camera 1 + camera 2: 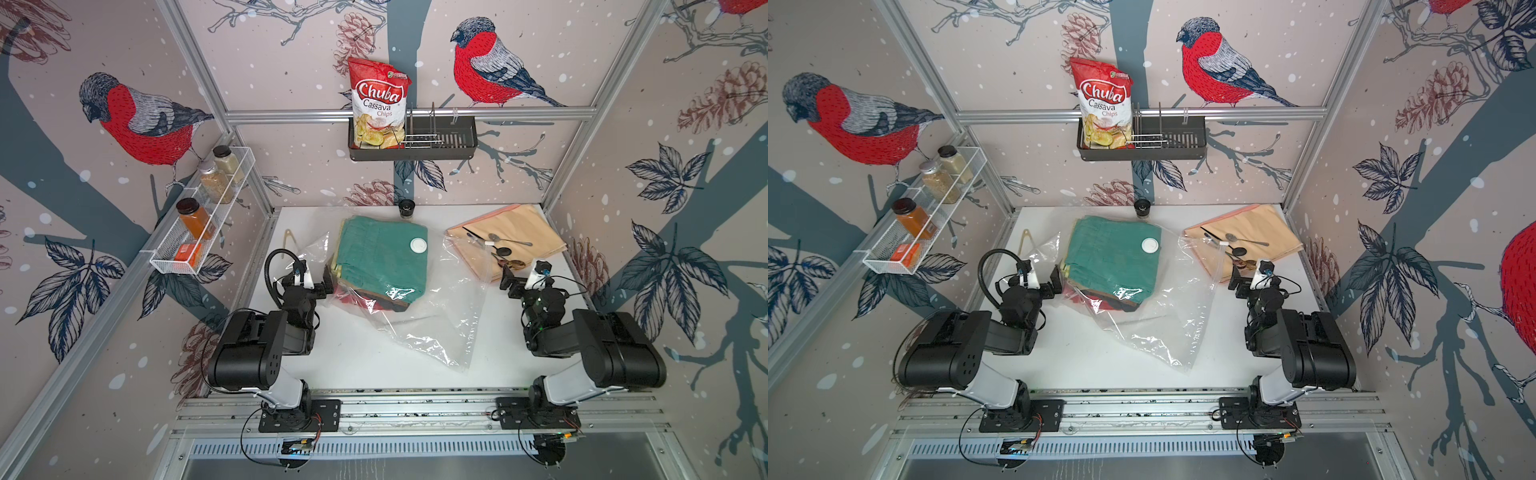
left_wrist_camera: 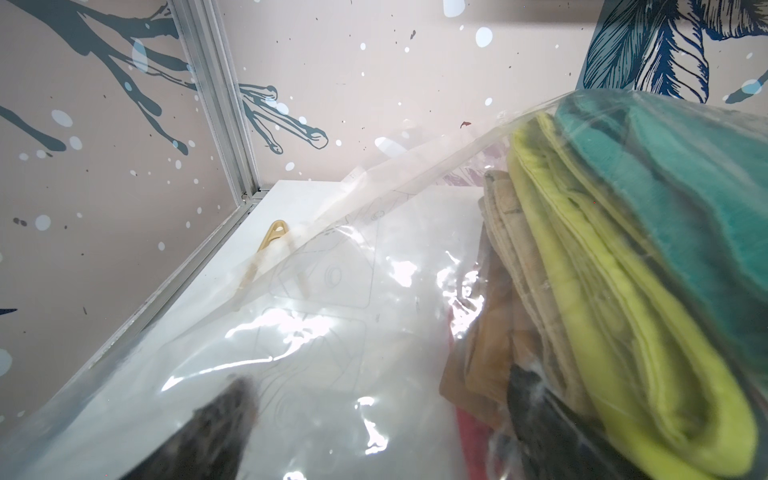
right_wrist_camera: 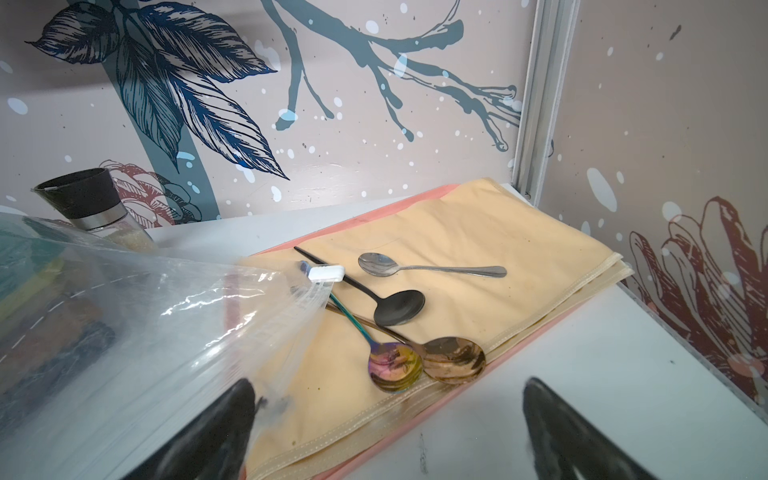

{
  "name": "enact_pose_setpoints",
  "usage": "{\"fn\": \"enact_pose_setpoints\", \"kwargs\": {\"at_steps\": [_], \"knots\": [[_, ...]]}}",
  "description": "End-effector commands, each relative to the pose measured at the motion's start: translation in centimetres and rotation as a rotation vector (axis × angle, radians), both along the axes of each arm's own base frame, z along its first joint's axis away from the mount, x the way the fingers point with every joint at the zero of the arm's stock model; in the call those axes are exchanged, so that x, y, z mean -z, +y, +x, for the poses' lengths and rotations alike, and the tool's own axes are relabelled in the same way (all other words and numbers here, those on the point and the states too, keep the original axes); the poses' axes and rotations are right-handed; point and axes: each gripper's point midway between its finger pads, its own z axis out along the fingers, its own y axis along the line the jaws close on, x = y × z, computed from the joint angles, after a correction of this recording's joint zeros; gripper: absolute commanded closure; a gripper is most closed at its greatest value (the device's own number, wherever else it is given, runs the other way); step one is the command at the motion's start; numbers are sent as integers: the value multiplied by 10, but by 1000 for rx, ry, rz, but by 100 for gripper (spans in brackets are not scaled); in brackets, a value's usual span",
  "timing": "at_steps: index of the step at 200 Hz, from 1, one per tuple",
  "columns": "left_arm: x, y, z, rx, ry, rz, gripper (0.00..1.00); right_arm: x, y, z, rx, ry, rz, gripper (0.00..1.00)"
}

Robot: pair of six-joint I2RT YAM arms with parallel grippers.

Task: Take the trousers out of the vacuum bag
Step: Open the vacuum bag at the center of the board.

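Trousers (image 1: 380, 257) are all sitting inside the vacuum bag (image 1: 436, 332) as far as I can see, so honestly nothing of the job is done yet. In both top views the folded stack lies toward the back of the white table (image 1: 365, 365), teal pair on top with the round white valve disc (image 1: 418, 245) right over it. The clear plastic runs on past the stack toward the front, flat with nothing in it there. The left wrist view shows the layers through the film: teal, yellow, khaki, something mustard, then dark and red at the bottom. Not one pair is poking out that I can make out. The white zip slider (image 3: 327, 273) sits at the bag corner that lies on the peach cloth (image 3: 498, 232) with the spoons (image 3: 399, 309), and I can't tell whether the zip is undone. So what's left, I reckon: get the mouth open if it isn't, then pull out every pair. Left gripper (image 1: 326, 284) is right up against the left side of the stack, jaws spread wide, gripping nothing. One finger (image 2: 220, 424) shows through the plastic, so it's touching or just beside the film, can't say which. Right gripper (image 3: 390, 386) is spread wide too and empty, hovering above the table by that bag corner near the cloth, with the plastic edge draped across one of its two prongs.
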Motion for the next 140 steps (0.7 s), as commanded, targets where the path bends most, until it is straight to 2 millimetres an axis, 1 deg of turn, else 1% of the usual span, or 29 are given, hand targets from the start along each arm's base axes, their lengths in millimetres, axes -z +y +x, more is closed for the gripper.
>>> {"fn": "enact_pose_setpoints", "kwargs": {"at_steps": [1, 20, 39, 58, 101, 140], "knots": [[-9, -1, 3, 11, -34, 8, 2, -7, 1, 1, -5, -27, -1, 0], [-9, -1, 2, 10, -34, 8, 3, -8, 0, 0, 0, -33, 1, 0], [-10, 1, 1, -4, -38, 4, 3, -9, -9, -2, 33, -41, 28, 0], [-10, 2, 1, -7, -39, 3, 3, -14, -12, -7, 46, -68, 41, 0], [-18, 2, 0, -11, -42, 6, 3, -17, -11, -8, 41, -71, 38, 0], [-42, 7, -2, -45, -54, 2, 3, -32, -13, -1, 54, -39, 33, 0]]}}
